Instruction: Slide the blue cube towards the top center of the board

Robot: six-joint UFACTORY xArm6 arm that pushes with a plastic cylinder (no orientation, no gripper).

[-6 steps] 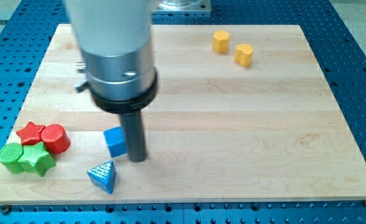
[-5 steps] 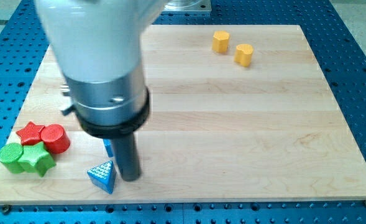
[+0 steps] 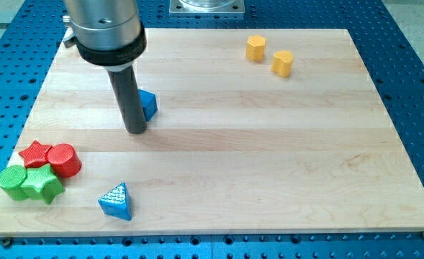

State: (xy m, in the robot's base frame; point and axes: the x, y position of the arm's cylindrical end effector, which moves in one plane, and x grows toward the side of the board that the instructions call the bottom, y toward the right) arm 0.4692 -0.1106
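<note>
at the view's far left, near the bottom edge of the wooden board [image 3: 219, 155], a tight cluster sits together: a green cylinder [image 3: 11, 180] outermost, a green star [image 3: 42, 183] touching it on its right, a red star [image 3: 36, 153] just above them, and a red cylinder [image 3: 63, 160] pressed against the red star's right side. a little to the right and lower, apart from that cluster, a blue triangular block [image 3: 117, 201] lies close to the board's bottom edge. further right and well up the board my rod comes down from its grey metal collar [image 3: 105, 30], and my tip [image 3: 135, 132] rests on the wood in the left half of the board. it is a plain rod with nothing to open or close, and it carries nothing. the blue cube [image 3: 147, 105] stands immediately to the right of the rod, slightly above my tip; the shaft hides its left part, so i think it touches the rod, but i cannot be sure of the contact. the cube lies left of the board's middle, roughly midway up the upper half, well apart from the blue triangular block below. far off toward the view's top right sit two yellow blocks close together: a yellow hexagonal block [image 3: 255, 47] and, just beside and below it, a yellow heart-shaped block.
</note>
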